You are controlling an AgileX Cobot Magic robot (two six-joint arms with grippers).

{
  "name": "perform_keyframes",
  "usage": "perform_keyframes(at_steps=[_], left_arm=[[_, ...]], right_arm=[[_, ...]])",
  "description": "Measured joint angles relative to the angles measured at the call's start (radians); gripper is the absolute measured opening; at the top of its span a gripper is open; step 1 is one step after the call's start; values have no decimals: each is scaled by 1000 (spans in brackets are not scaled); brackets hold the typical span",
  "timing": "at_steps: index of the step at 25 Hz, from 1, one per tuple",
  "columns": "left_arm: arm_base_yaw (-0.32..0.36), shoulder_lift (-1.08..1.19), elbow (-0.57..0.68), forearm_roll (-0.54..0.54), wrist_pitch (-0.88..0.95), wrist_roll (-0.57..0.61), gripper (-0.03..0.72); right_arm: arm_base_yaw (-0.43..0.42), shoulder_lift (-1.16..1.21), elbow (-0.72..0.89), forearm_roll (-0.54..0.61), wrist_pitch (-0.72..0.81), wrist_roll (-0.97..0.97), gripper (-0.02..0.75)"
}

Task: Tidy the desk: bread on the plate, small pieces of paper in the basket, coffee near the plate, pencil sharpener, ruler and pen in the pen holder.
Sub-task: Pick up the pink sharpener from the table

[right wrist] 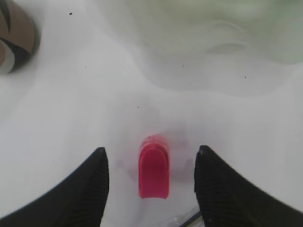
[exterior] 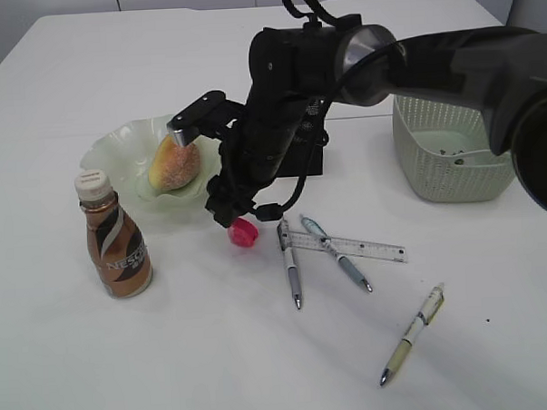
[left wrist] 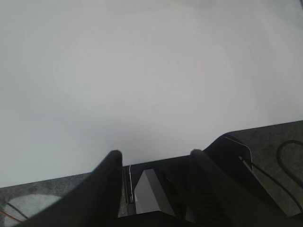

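I see the right gripper (right wrist: 150, 177) open astride the pink sharpener (right wrist: 154, 172), not gripping; left gripper (left wrist: 156, 163) open, empty.

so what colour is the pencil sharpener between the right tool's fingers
Bright pink-red pencil sharpener, clearest in the right wrist view.

Slanted exterior; close, downward wrist views

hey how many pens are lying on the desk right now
3. One pen lies left of the ruler, a second crosses it, and a third lies apart, nearer the camera. The arm may hide others.
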Motion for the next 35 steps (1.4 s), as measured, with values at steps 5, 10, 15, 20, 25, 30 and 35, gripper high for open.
perform_keyframes(at_steps=[5, 10, 15, 20, 25, 30, 35], left_arm=[[0, 0, 0, 0, 0, 0, 334], [0, 0, 0, 0, 0, 0, 334], [0, 0, 0, 0, 0, 0, 334], [0, 0, 0, 0, 0, 0, 334], [0, 0, 0, 0, 0, 0, 334], [0, 0, 0, 0, 0, 0, 334], [0, 0, 0, 0, 0, 0, 334]], right_arm=[[0, 0, 0, 0, 0, 0, 454], [0, 0, 0, 0, 0, -2, 454], [0, 10, 0, 0, 0, -2, 455], [0, 21, 0, -2, -2, -2, 455], [0, 24, 0, -2, -8, -2, 455], [0, 39, 0, -2, -8, -2, 455], [0, 50, 0, -4, -8, -2, 455]])
